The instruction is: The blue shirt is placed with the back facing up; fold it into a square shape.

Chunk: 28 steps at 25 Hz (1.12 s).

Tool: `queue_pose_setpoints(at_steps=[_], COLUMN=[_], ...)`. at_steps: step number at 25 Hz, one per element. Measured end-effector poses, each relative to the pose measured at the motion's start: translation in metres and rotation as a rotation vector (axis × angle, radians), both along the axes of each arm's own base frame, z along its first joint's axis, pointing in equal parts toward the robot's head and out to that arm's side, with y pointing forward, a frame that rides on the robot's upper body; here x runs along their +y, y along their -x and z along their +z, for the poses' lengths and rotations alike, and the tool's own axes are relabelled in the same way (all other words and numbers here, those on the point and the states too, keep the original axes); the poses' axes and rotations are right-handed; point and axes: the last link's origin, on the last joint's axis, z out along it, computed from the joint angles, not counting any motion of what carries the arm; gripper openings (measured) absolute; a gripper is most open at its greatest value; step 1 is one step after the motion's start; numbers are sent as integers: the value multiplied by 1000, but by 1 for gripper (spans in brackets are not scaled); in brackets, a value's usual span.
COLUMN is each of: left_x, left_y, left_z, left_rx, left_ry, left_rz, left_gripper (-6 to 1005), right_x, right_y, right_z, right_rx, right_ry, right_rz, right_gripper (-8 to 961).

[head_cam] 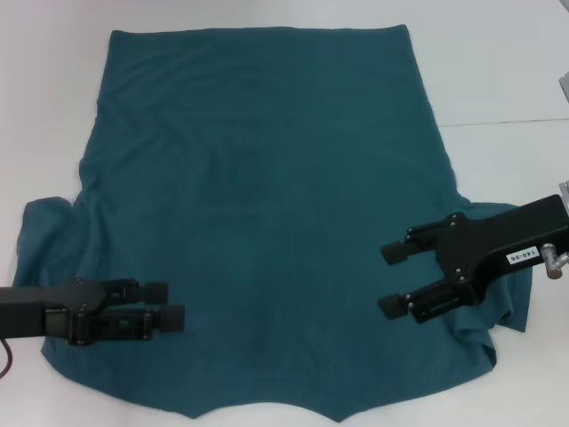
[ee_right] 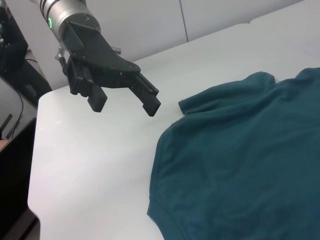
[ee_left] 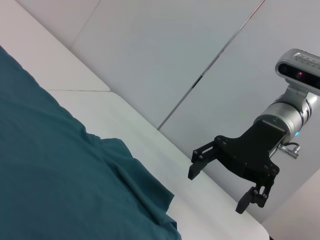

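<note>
The blue shirt [head_cam: 267,205] lies spread flat on the white table [head_cam: 507,71], plain side up, hem at the far edge and neckline [head_cam: 267,411] toward me. Its sleeves bunch at the near left [head_cam: 40,231] and near right [head_cam: 498,329]. My left gripper [head_cam: 169,304] hovers open over the shirt's near left part, pointing inward; the right wrist view shows this left gripper [ee_right: 124,105] raised above the table beside the shirt [ee_right: 240,165]. My right gripper [head_cam: 389,279] hovers open over the near right part; the left wrist view shows this right gripper [ee_left: 218,187] in the air past the shirt [ee_left: 60,175].
A seam [head_cam: 498,120] crosses the white table at the right. A grey object [head_cam: 564,84] pokes in at the right edge. Bare table surface [ee_right: 90,165] surrounds the shirt, and the table's near left corner [ee_right: 40,100] drops off beside dark equipment.
</note>
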Motion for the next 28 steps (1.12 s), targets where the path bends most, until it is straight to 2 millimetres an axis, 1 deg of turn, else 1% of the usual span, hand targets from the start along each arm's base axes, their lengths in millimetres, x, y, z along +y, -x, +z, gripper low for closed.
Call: queue_pose_setpoints(at_steps=[23, 26, 28], left_x=[-2, -3, -3], left_y=[2, 5, 11], left_z=[0, 4, 11], left_rx=[4, 16, 43], left_ry=[1, -4, -25], left_rz=[7, 29, 68], left_gripper=[870, 869, 868], right_x=[4, 4, 4], right_y=[4, 5, 6], right_z=[-2, -3, -3], right_rx=[9, 12, 14], right_ry=[-21, -16, -15], right_rz=[7, 6, 5], right_gripper=[896, 896, 896])
